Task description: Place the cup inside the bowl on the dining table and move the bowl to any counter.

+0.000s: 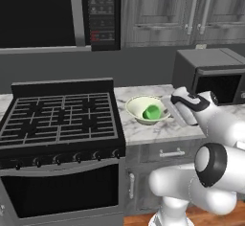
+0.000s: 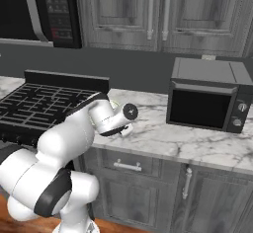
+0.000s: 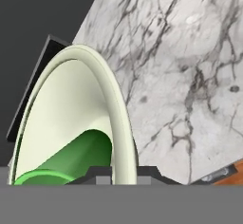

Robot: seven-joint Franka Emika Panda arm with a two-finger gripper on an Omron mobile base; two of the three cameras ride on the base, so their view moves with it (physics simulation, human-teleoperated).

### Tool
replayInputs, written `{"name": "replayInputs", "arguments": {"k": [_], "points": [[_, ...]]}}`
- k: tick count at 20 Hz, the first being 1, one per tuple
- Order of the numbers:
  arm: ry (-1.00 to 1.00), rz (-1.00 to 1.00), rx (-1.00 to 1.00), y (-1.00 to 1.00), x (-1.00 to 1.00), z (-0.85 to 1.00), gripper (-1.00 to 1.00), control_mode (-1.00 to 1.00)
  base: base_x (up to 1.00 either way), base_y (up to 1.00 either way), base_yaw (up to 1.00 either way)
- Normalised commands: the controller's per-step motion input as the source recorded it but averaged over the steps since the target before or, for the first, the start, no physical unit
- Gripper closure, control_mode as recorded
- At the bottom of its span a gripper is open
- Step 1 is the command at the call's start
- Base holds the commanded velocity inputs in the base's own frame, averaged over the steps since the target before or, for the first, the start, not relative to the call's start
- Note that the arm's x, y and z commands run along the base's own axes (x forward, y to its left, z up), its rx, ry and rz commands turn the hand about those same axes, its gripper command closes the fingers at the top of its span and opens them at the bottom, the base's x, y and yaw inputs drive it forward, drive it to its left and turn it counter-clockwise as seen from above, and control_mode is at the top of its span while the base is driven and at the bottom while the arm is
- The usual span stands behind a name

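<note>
bowl (image 1: 143,109): glossy, rigid, slippery; I pinch its rim.
end effector (image 3: 124,171): narrow, clamping the rim beside the cup (image 1: 153,112).

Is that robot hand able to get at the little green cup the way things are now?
Probably not right away. The gripper is shut on the rim of the bowl, which sits on the counter. The cup lies inside the bowl, uncovered, so after letting go it looks reachable from above.
</note>
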Motion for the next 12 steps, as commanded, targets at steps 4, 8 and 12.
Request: {"name": "replayInputs", "arguments": {"k": [4,8,12], "points": [[0.05,-0.01,0.0,0.0,0.07,-0.19,1.0,-1.0,0.0,0.0,0.0],[0.01,-0.01,0.0,0.0,0.04,-0.11,1.0,-1.0,0.0,0.0,0.0],[0.0,0.0,0.0,0.0,0.04,-0.05,1.0,-1.0,0.0,0.0,0.0]]}}
